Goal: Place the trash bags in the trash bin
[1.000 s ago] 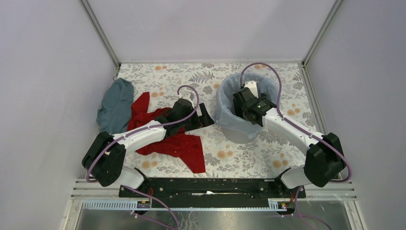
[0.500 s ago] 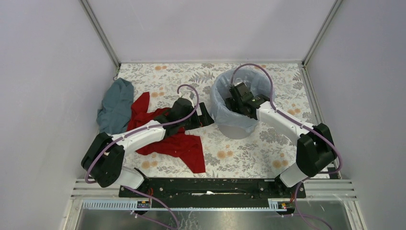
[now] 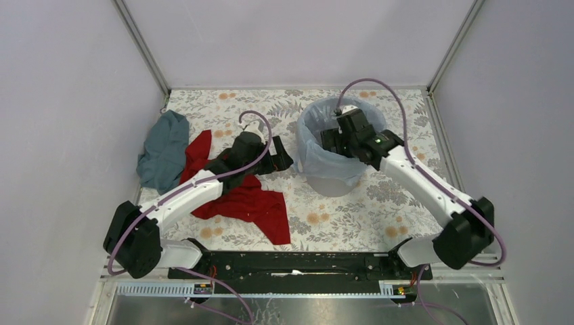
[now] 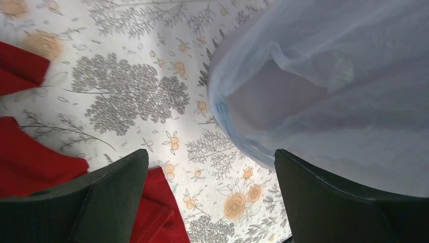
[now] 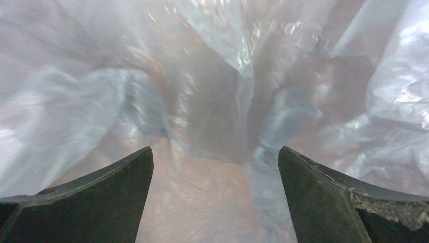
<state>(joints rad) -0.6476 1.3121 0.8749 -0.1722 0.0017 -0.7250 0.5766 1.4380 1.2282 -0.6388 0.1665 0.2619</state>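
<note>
The light grey trash bin (image 3: 332, 187) stands at the back right of the table. The pale blue trash bag (image 3: 308, 154) lines it and hangs over its rim. My right gripper (image 3: 333, 142) reaches down inside the bin from the right. In the right wrist view it (image 5: 215, 195) is open and empty, with wrinkled glossy bag film (image 5: 202, 76) all round. My left gripper (image 3: 279, 161) is open and empty just left of the bin, low over the table. In the left wrist view it (image 4: 212, 202) faces the draped bag (image 4: 334, 71).
A red cloth (image 3: 247, 203) lies under my left arm and shows in the left wrist view (image 4: 30, 167). A teal-grey cloth (image 3: 162, 149) lies at the far left. Floral tablecloth (image 3: 352, 217) covers the table. Walls enclose three sides.
My right gripper has shifted up and a little left inside the bin, and the bin has slid slightly left. My left gripper has moved a little back and left, still open.
</note>
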